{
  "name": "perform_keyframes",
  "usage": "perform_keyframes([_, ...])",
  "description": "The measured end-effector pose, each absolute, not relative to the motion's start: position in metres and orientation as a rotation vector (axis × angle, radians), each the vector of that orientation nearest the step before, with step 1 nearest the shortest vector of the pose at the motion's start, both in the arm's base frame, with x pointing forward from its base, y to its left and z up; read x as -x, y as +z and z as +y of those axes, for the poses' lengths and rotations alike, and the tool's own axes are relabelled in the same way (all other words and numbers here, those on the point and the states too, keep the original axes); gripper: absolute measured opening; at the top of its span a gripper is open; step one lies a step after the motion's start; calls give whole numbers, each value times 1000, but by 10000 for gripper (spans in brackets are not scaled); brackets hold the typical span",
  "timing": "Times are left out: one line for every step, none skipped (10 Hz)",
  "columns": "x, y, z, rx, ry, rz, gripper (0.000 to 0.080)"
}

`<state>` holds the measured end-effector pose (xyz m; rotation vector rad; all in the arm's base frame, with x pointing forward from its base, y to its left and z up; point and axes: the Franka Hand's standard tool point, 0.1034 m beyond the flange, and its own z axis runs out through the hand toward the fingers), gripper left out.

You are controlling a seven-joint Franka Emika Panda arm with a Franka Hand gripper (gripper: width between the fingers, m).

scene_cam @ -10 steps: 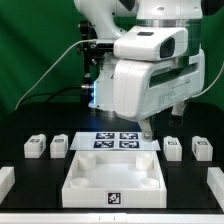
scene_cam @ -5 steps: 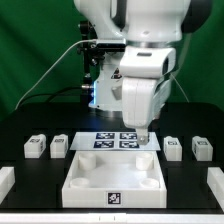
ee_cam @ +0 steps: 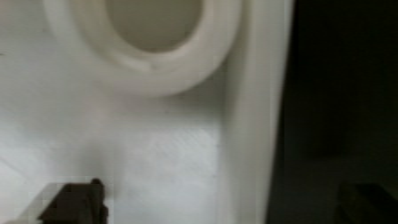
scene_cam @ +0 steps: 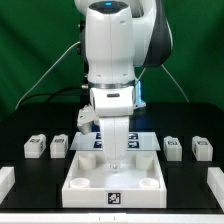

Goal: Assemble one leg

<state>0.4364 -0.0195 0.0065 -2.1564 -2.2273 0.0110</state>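
The large white tabletop (scene_cam: 113, 183) lies at the front centre, sockets up. My gripper (scene_cam: 118, 158) hangs straight down at its rear rim. In the wrist view the gripper (ee_cam: 222, 205) is open: one dark fingertip (ee_cam: 75, 203) is over the white tabletop surface (ee_cam: 160, 140) and the other over the black table beyond its edge. Nothing is between them but the rim. A round corner socket (ee_cam: 151, 40) shows close by. Two legs (scene_cam: 37, 147) (scene_cam: 60, 146) stand on the exterior view's left and two legs (scene_cam: 172, 147) (scene_cam: 202, 149) on its right, all untouched.
The marker board (scene_cam: 146, 140) lies behind the tabletop, its middle hidden by the arm. White parts sit at the table's front corners, on the exterior view's left (scene_cam: 5, 180) and right (scene_cam: 215, 182). A green curtain closes the back.
The arm has swung from the exterior view's right to the centre and come down. The gripper has moved from above the marker board to the tabletop's rear rim.
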Motion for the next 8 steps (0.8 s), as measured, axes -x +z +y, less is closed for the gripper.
perform_keyframes([-436, 6, -19, 2165, 11, -2218, 538])
perform_keyframes([-436, 6, -20, 2166, 11, -2217, 538])
perform_keyframes([-436, 6, -20, 2166, 11, -2217, 390])
perform_keyframes([-436, 6, -20, 2167, 11, -2217, 390])
perform_keyframes([-436, 6, -20, 2166, 12, -2216, 200])
perform_keyframes([-437, 6, -20, 2169, 8, -2218, 52])
perform_keyframes([-439, 7, -20, 2174, -1, -2221, 52])
perform_keyframes([-439, 7, -20, 2175, -4, -2222, 52])
